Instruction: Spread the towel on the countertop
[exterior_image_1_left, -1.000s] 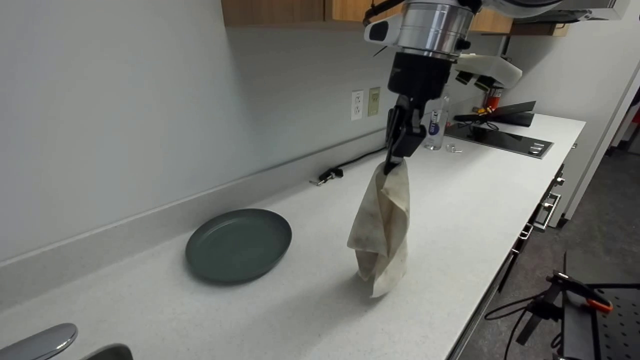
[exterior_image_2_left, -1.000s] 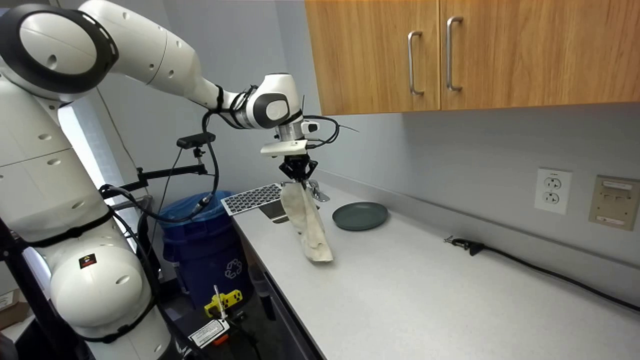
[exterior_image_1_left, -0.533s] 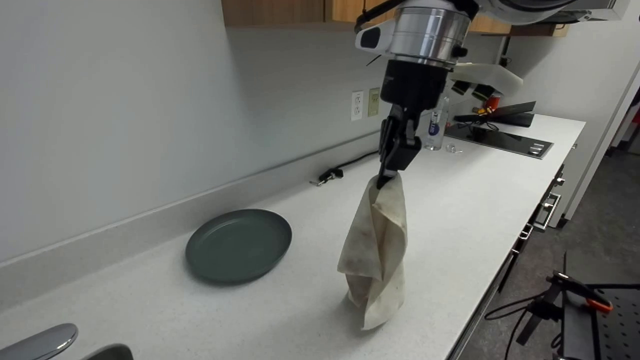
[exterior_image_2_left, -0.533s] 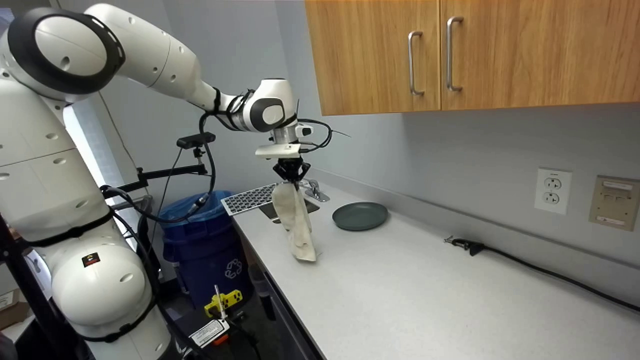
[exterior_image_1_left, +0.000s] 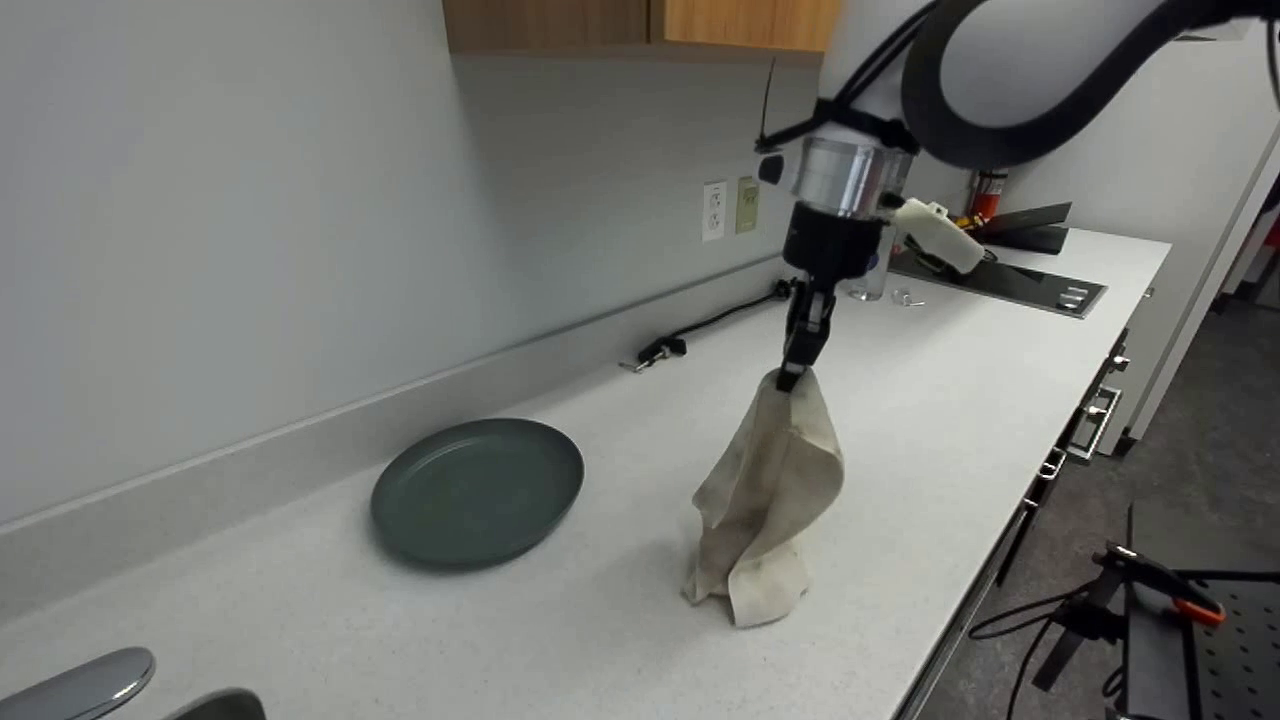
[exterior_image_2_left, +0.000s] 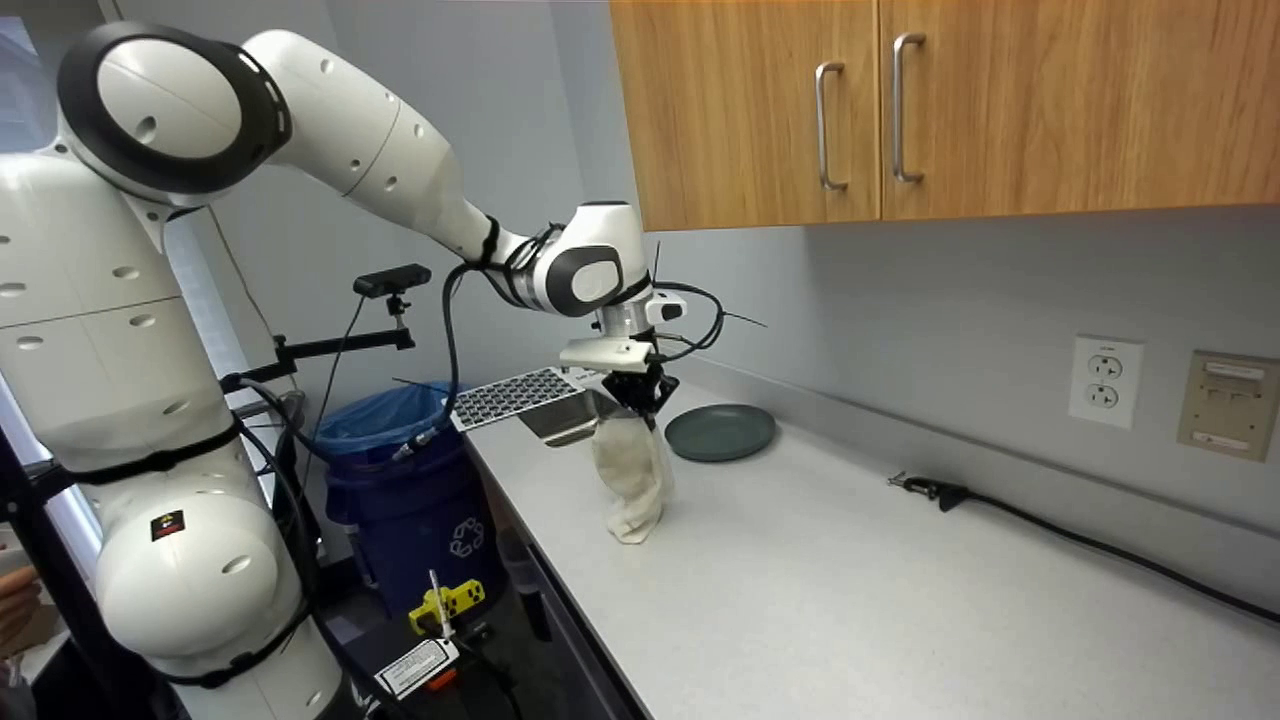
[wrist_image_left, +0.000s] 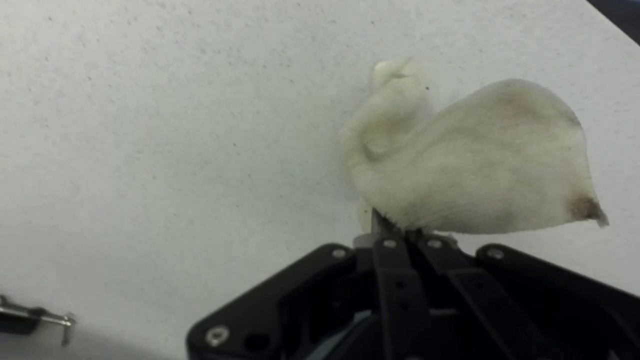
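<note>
The towel (exterior_image_1_left: 770, 490) is off-white with brownish stains. My gripper (exterior_image_1_left: 790, 378) is shut on its top edge and points down. The towel hangs in folds below the fingers, and its lower end appears to rest on the white countertop (exterior_image_1_left: 620, 630). In an exterior view the towel (exterior_image_2_left: 632, 480) hangs from the gripper (exterior_image_2_left: 648, 415) in front of the plate. In the wrist view the towel (wrist_image_left: 490, 160) bulges out to the right beyond the gripper (wrist_image_left: 400, 227). The closed fingertips are partly hidden by the cloth there.
A dark green plate (exterior_image_1_left: 478, 492) lies beside the towel, toward the wall. A black cable with a clamp (exterior_image_1_left: 662, 350) lies along the backsplash. A sink (exterior_image_2_left: 570, 418) and faucet are at one end, a cooktop (exterior_image_1_left: 1000, 280) and bottle at the other. Wooden cabinets (exterior_image_2_left: 750, 120) hang above.
My gripper first moved toward the sink end, then back away from it and lower. The towel stays in the grip; its lower end now bunches at the countertop.
</note>
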